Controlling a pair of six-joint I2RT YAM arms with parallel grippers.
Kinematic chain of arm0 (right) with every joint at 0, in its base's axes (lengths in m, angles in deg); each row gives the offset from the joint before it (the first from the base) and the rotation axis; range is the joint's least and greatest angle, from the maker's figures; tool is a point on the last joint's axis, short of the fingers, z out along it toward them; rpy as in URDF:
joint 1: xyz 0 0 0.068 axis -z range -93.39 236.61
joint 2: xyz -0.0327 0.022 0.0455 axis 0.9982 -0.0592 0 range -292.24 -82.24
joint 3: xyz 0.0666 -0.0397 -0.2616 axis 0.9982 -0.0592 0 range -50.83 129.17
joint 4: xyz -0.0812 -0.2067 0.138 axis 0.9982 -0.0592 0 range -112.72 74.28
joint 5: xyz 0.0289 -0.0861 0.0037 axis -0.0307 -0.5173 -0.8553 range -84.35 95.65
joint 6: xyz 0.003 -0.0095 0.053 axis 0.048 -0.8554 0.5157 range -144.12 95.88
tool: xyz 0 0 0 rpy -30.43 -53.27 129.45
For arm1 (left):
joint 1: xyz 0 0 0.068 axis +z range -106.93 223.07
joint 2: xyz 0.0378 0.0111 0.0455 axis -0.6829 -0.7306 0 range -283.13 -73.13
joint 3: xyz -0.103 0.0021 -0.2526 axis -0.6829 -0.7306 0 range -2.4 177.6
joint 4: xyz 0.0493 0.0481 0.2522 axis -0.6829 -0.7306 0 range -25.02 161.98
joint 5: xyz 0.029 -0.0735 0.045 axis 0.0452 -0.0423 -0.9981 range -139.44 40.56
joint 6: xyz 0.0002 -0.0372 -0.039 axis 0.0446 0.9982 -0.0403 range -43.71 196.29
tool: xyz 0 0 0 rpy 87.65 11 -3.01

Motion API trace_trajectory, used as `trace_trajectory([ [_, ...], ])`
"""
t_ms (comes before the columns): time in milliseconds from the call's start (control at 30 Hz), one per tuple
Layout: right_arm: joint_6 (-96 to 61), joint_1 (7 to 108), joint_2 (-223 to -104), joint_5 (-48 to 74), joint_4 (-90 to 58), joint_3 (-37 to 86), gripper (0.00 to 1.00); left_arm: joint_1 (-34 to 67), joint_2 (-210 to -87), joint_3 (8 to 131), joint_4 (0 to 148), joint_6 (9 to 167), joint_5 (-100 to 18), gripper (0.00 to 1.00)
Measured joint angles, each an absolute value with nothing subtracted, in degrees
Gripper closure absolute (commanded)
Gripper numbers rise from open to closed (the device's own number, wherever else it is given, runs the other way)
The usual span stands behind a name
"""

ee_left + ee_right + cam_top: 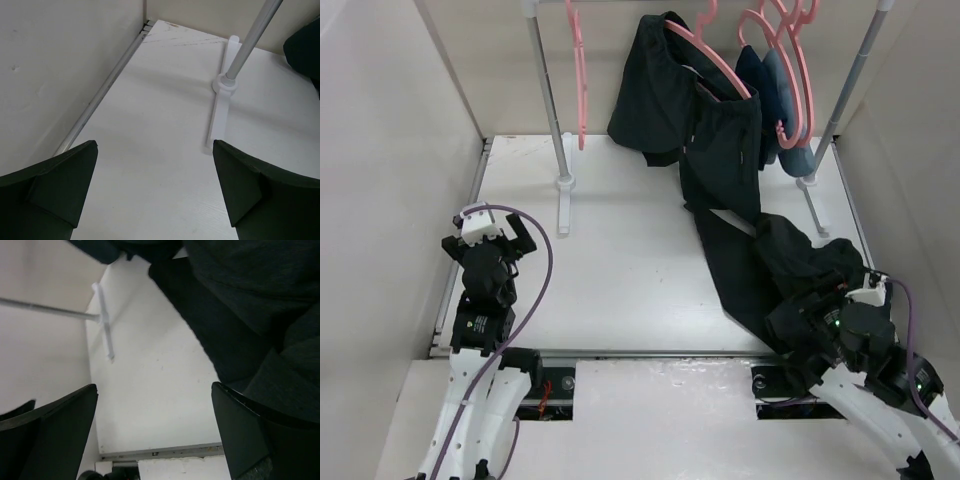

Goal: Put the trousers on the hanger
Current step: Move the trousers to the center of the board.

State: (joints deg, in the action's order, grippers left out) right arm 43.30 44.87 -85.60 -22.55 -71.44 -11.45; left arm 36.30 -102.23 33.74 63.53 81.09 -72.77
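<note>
The trousers [720, 170] hang draped on the pink hanger [705, 55], legs trailing onto the table [620, 290] beside the right gripper [155, 395] — it and the left gripper [155, 150] gape wide, empty — so hanging looks done, the next move perhaps gathering those legs.

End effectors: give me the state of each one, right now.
Left end effector: open, holding nothing.
Right end effector: open, holding nothing, next to the trousers.
</note>
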Motion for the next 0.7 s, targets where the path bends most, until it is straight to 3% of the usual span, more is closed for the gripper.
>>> trace_trajectory([
  [167,52.78,44.87,-99.04,-28.41,-80.45,-6.86,0.00,36.30,-102.27,33.74,63.49,81.76,-73.17,0.01],
  [333,54.55,44.87,-123.52,-30.33,-83.46,-3.15,0.00,36.30,-102.71,33.76,63.40,81.79,-74.63,0.01],
  [467,54.09,44.87,-140.15,-32.67,-85.48,1.49,0.00,36.30,-102.84,33.74,63.34,81.66,-75.00,0.01],
  [700,42.49,45.90,-154.90,-43.84,-88.21,17.09,0.00,36.30,-102.89,33.76,63.18,80.80,-74.98,0.01],
])
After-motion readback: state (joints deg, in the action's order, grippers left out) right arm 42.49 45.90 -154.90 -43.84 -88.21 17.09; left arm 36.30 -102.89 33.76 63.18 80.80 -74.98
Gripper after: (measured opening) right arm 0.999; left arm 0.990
